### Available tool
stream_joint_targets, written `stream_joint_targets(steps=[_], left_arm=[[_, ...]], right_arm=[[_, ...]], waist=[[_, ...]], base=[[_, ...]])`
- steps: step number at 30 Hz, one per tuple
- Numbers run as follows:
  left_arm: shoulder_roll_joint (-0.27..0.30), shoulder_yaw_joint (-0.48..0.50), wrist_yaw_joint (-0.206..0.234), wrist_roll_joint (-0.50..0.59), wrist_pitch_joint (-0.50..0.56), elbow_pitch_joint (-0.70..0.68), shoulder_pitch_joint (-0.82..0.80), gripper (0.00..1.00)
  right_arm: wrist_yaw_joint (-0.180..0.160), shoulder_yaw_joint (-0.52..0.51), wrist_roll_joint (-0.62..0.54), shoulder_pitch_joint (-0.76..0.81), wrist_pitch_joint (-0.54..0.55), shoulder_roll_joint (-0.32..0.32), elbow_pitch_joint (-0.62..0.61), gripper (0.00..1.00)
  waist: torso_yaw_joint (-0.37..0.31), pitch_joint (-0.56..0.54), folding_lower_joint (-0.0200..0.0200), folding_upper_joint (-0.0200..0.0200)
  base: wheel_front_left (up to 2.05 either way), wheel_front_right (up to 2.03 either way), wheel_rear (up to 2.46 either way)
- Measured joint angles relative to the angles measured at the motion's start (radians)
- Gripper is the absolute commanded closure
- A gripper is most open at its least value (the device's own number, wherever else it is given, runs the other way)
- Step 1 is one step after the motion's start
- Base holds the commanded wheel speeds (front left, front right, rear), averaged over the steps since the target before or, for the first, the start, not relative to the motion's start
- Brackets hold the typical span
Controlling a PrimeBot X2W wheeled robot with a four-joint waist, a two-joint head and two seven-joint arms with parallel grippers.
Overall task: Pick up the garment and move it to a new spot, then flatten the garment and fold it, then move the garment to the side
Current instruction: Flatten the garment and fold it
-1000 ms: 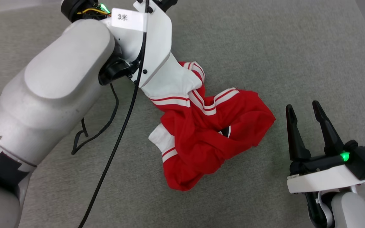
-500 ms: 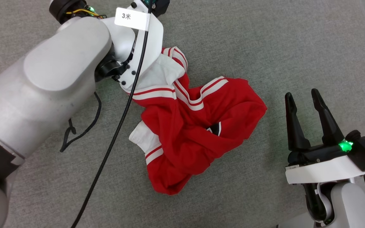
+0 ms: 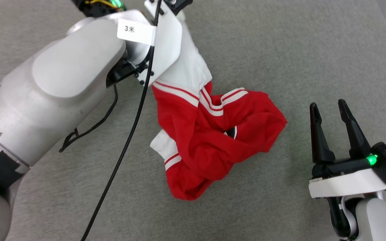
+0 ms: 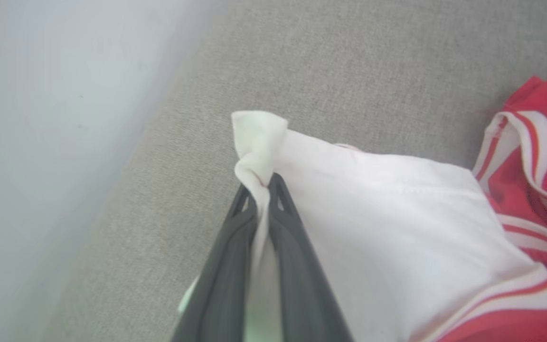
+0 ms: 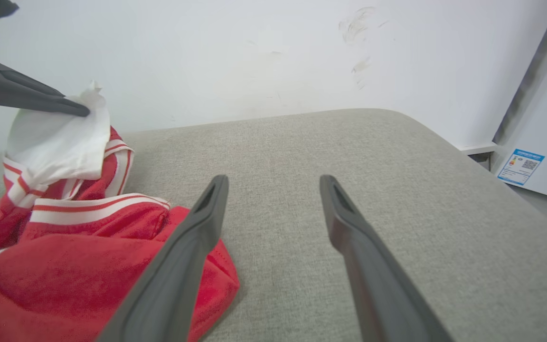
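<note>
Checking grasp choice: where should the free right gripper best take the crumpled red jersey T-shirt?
Probably the outer corner of the red jersey T-shirt pointing toward the right gripper, approached from that side: it juts out flat on the grey cushion; the left gripper is shut on a white sleeve.

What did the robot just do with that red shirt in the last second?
The left gripper closed on the white sleeve of the red jersey. The rest of the jersey stayed crumpled on the grey cushion; the right gripper stayed open beside it, touching nothing.
</note>
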Motion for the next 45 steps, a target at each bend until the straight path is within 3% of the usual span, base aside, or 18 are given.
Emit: stream_joint_targets(steps=[4, 11, 17, 28, 34, 41, 42, 43, 44, 45], left_arm=[[-0.001, 0.010, 0.000, -0.007, -0.149, 0.028, -0.003, 1.00], [0.067, 0.040, 0.017, -0.007, -0.337, 0.043, 0.068, 1.00], [0.174, 0.067, 0.080, -0.046, -0.446, 0.003, 0.231, 1.00], [0.370, 0.129, 0.241, -0.249, -0.570, -0.122, 0.636, 1.00], [0.393, 0.140, 0.284, -0.356, -0.607, -0.123, 0.815, 1.00], [0.373, 0.142, 0.270, -0.419, -0.632, -0.046, 0.909, 1.00], [0.366, 0.144, 0.265, -0.425, -0.635, -0.038, 0.910, 0.97], [0.361, 0.144, 0.262, -0.427, -0.642, -0.028, 0.913, 0.55], [0.356, 0.147, 0.264, -0.425, -0.656, -0.020, 0.914, 0.00], [0.351, 0.150, 0.266, -0.421, -0.671, -0.014, 0.915, 0.00]], right_arm=[[0.000, -0.014, -0.023, 0.030, 0.000, 0.000, 0.001, 0.00], [0.000, -0.032, -0.059, 0.080, 0.000, 0.000, 0.002, 0.00], [0.000, -0.040, -0.074, 0.120, 0.000, 0.000, 0.006, 0.00], [0.000, -0.046, -0.091, 0.172, 0.000, 0.000, 0.009, 0.00], [0.000, -0.045, -0.096, 0.180, 0.000, 0.000, 0.008, 0.00], [0.000, -0.045, -0.100, 0.181, 0.000, 0.000, 0.014, 0.00], [0.000, -0.045, -0.100, 0.181, 0.000, 0.000, 0.017, 0.00], [0.000, -0.045, -0.100, 0.182, 0.000, 0.000, 0.020, 0.00], [0.000, -0.046, -0.100, 0.183, 0.000, 0.000, 0.023, 0.00], [0.000, -0.046, -0.100, 0.185, 0.000, 0.000, 0.025, 0.00]], waist=[[0.041, -0.050, 0.0000, 0.0000], [0.129, -0.136, 0.0000, 0.0000], [0.199, -0.206, 0.0000, 0.0000], [0.288, -0.303, 0.0000, 0.0001], [0.299, -0.310, -0.0001, 0.0000], [0.296, -0.309, 0.0000, 0.0000], [0.296, -0.311, 0.0000, 0.0001], [0.297, -0.314, 0.0000, 0.0000], [0.297, -0.319, 0.0000, 0.0000], [0.298, -0.324, 0.0000, 0.0000]], base=[[0.00, 0.00, 0.00], [0.00, 0.00, 0.00], [0.00, 0.00, 0.00], [0.00, 0.00, 0.00], [0.00, 0.00, 0.00], [0.00, 0.00, 0.00], [0.00, 0.00, 0.00], [0.00, 0.00, 0.00], [0.00, 0.00, 0.00], [0.00, 0.00, 0.00]])
